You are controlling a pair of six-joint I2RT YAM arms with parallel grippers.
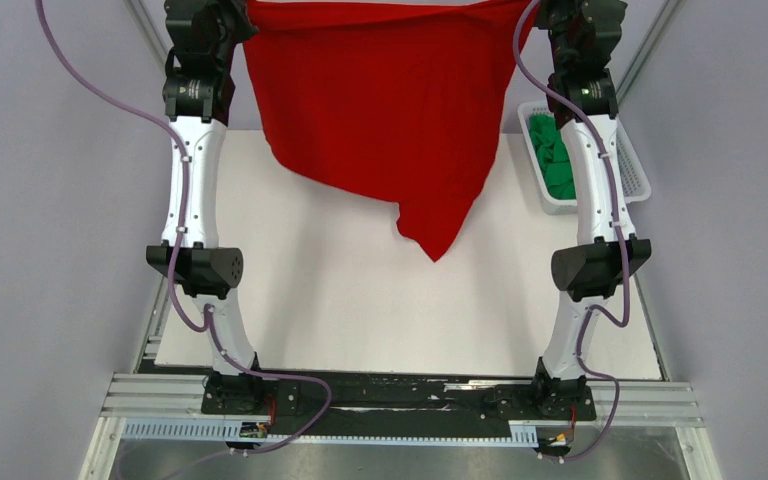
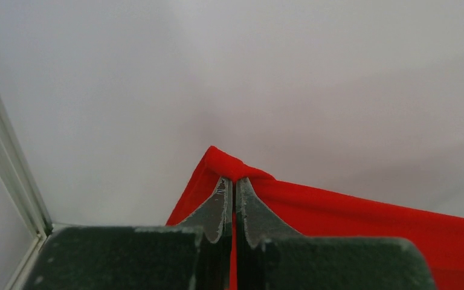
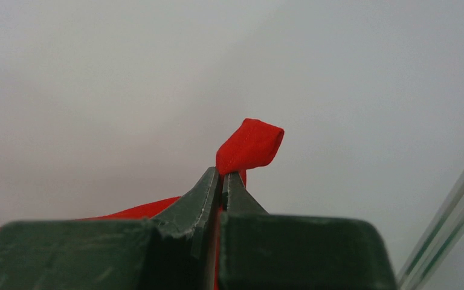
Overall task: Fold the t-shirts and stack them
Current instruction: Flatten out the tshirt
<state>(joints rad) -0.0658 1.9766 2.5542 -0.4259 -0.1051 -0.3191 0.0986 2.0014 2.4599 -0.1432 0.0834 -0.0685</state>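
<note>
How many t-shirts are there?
2. The red t-shirt hangs spread between the left gripper and right gripper, above the table. The green t-shirt lies crumpled in the white basket on the right; more could hide beneath it.

I find no writing I can read in any of my views: no label, brand, number or sign.

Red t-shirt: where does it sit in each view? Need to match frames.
Top external: red t-shirt hangs spread across the top centre.
Left wrist: lower right, corner pinched in the left end effector.
Right wrist: centre and lower left, corner pinched in the right end effector.
Shared landmark: metal frame posts.
</note>
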